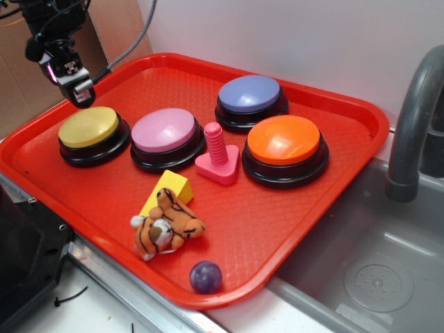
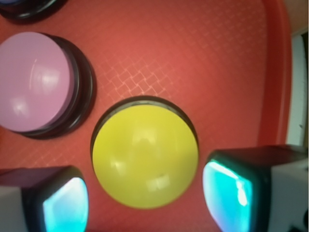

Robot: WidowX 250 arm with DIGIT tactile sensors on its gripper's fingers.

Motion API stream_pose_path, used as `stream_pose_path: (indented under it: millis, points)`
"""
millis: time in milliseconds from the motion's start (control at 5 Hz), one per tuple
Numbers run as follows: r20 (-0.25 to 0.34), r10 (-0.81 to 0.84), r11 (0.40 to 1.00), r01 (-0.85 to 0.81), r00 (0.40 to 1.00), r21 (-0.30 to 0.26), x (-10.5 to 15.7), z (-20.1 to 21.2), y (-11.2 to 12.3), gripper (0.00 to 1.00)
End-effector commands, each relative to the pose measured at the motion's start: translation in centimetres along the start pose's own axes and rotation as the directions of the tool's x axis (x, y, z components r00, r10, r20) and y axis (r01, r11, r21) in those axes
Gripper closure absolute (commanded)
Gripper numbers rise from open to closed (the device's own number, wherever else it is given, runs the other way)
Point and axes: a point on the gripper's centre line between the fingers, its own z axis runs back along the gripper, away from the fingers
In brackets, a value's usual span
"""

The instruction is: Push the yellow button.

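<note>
My gripper (image 1: pixel 82 94) hangs over the left side of the red tray (image 1: pixel 312 111), right above the yellow button (image 1: pixel 89 127), which sits at the left end of the front row on its black base. In my wrist view that yellow button (image 2: pixel 145 154) lies below me, its dome showing in the gap between my two fingers (image 2: pixel 65 205), which stand wide apart with nothing held; I seem to be clear of the dome, though from these angles I cannot be sure how high. Just beside it to the right is the pink button (image 1: pixel 165 130), and past that a pink screw-shaped peg (image 1: pixel 218 156) stands upright on its flat base. The orange button (image 1: pixel 284 141) is further right, with the purple button (image 1: pixel 249 94) behind. Nearer the front edge lie a yellow wedge block (image 1: pixel 170 187), touching a small stuffed tiger (image 1: pixel 165 227), and a dark purple ball (image 1: pixel 206 277). A grey faucet (image 1: pixel 411 125) rises over the sink (image 1: pixel 374 263) to the right.
</note>
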Motion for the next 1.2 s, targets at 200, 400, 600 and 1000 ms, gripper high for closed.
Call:
stream_pose_path:
  millis: [200,400,600,1000]
  points:
    - [0.036,-0.023,0.998,0.02,0.999,0.063,1.0,3.5,-0.3,0.0]
    - [0.04,-0.023,0.998,0.021,0.999,0.066,1.0,3.9,-0.5,0.0]
    - [0.043,-0.03,0.998,0.027,0.999,0.063,1.0,4.4,-1.0,0.0]
    - [0.043,-0.019,0.999,0.017,0.999,0.045,1.2,5.2,-0.9,0.0]
